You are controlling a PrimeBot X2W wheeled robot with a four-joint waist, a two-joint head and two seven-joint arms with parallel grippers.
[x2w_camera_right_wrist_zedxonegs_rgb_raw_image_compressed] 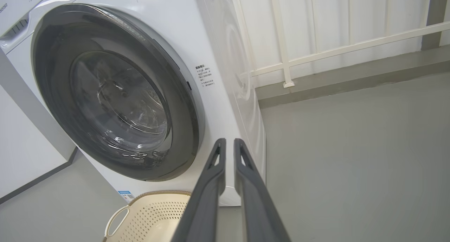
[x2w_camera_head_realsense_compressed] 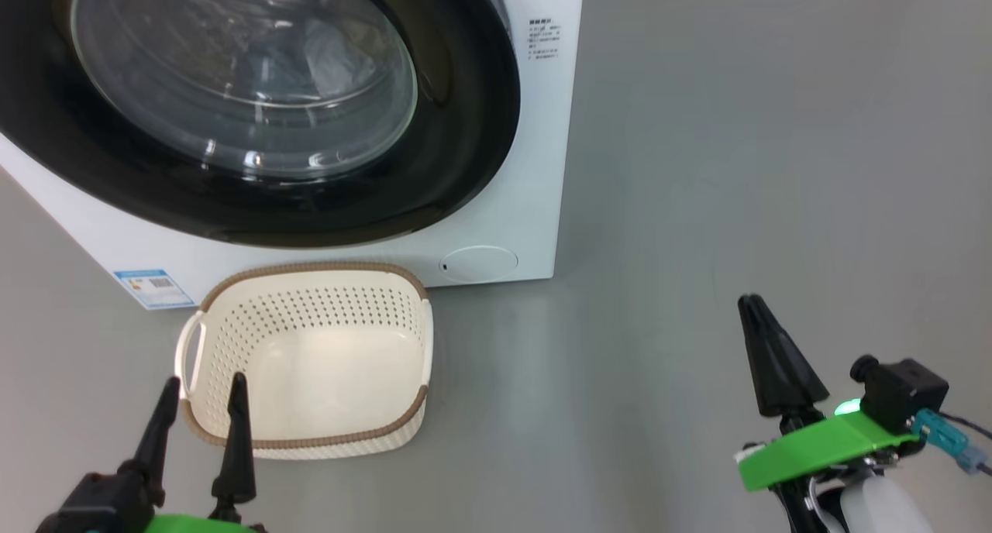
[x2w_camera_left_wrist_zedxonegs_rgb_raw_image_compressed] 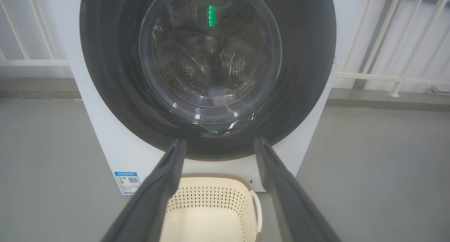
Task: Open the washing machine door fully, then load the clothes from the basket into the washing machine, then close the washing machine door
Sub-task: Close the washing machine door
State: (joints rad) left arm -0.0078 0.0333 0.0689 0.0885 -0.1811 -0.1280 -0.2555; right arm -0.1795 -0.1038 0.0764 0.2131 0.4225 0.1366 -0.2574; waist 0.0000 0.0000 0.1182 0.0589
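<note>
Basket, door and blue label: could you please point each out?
basket [x2w_camera_head_realsense_compressed: 310, 316], head view, perforated back wall
door [x2w_camera_left_wrist_zedxonegs_rgb_raw_image_compressed: 112, 76], left wrist view, black ring
blue label [x2w_camera_head_realsense_compressed: 153, 288], head view, its middle

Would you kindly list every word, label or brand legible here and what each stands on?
"isense": brand lettering, its start cut off by the frame, on the washing machine top panel.
Blue label, lower left of the machine's front: QR code, print too small to read.
Black notice right of the washing machine door: too blurred to read.
</note>
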